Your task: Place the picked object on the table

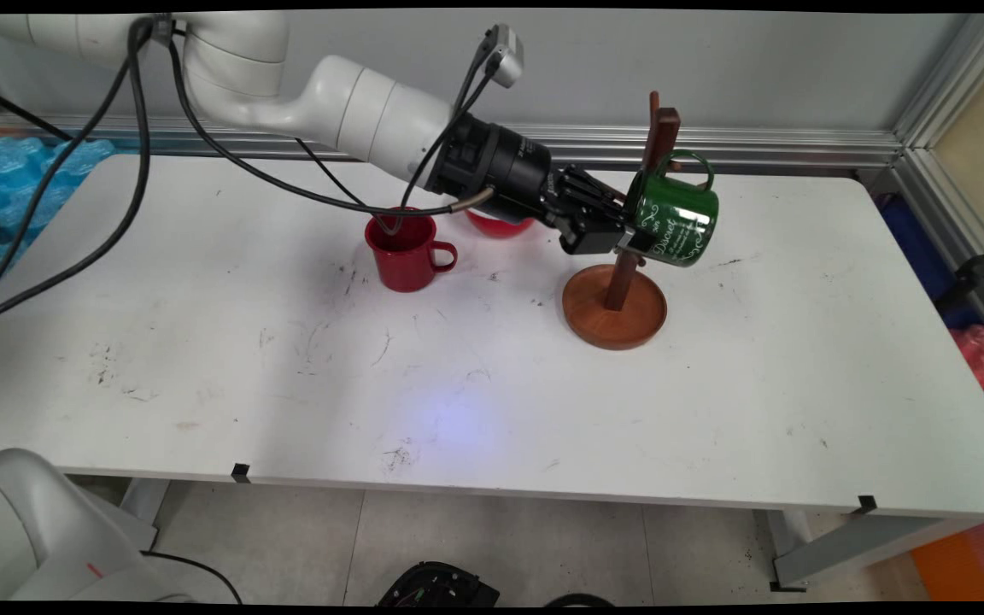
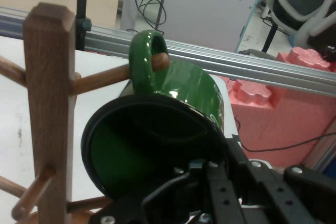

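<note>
Holding the green mug (image 1: 676,221) by its rim, my gripper (image 1: 624,239) is clamped on it — its handle (image 2: 147,61) already sits over a peg (image 2: 105,80) of the wooden mug tree (image 1: 620,282) on the bench (image 1: 458,384); I judge steadiness matters most.

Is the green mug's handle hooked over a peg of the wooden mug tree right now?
Yes, in the hand view the green mug's handle loops over a peg of the wooden mug tree.
</note>
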Action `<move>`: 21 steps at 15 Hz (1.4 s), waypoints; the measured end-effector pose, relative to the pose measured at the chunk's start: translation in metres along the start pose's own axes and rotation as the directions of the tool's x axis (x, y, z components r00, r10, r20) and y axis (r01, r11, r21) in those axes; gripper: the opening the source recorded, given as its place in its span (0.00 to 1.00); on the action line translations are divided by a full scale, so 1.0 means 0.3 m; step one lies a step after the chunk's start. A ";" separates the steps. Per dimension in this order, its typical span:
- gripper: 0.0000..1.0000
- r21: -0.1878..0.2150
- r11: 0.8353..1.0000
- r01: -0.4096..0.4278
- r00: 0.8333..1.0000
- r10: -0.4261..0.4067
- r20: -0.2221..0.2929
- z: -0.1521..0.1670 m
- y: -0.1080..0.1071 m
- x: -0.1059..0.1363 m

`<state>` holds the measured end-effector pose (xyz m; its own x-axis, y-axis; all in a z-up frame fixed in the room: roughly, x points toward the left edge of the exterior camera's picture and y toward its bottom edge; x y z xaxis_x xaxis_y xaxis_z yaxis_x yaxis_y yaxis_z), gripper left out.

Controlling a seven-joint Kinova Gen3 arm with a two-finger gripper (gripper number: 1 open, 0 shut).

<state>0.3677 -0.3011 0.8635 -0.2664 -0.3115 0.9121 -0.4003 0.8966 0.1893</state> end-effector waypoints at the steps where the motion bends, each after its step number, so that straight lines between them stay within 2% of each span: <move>1: 0.00 -0.002 1.000 0.001 1.000 -0.001 0.000 -0.003 0.003 0.004; 21: 0.00 -0.046 0.999 0.022 1.000 -0.021 0.018 -0.097 0.055 0.054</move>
<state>0.3822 -0.2821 0.8920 -0.2740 -0.3363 0.9010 -0.3649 0.9032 0.2262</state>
